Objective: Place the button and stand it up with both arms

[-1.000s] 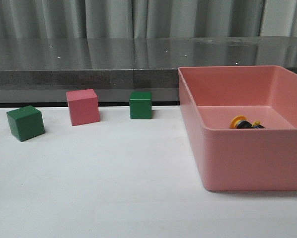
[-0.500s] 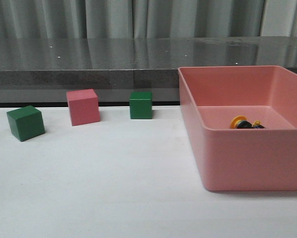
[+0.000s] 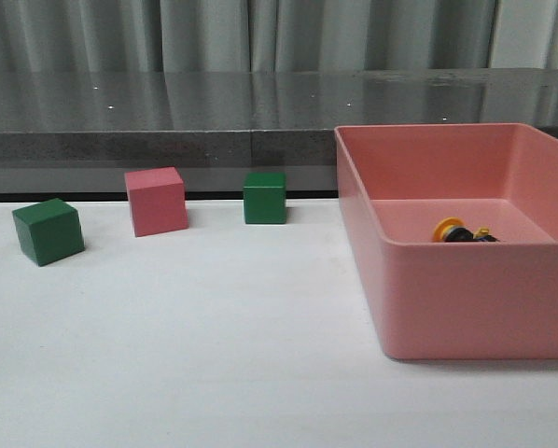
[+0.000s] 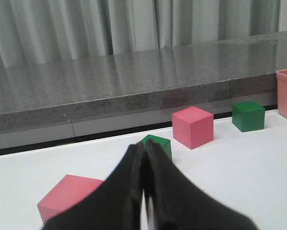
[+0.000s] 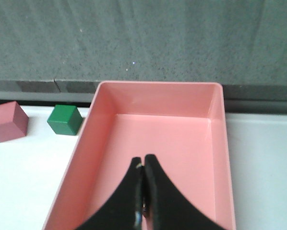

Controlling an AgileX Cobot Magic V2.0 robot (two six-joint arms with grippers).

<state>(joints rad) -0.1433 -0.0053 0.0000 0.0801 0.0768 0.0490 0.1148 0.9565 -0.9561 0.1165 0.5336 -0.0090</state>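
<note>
The button (image 3: 456,231) lies on its side on the floor of the pink bin (image 3: 466,299) at the right of the front view, yellow cap to the left. Neither arm shows in the front view. In the left wrist view my left gripper (image 4: 144,146) is shut and empty, low over the white table near the cubes. In the right wrist view my right gripper (image 5: 143,159) is shut and empty, above the pink bin (image 5: 155,85). The button does not show clearly there; the fingers cover that part of the bin floor.
In the front view a green cube (image 3: 48,231), a pink cube (image 3: 156,201) and a second green cube (image 3: 264,197) stand on the left half of the table. The left wrist view shows another pink cube (image 4: 69,196) close by. A grey stone ledge (image 3: 167,140) runs along the back.
</note>
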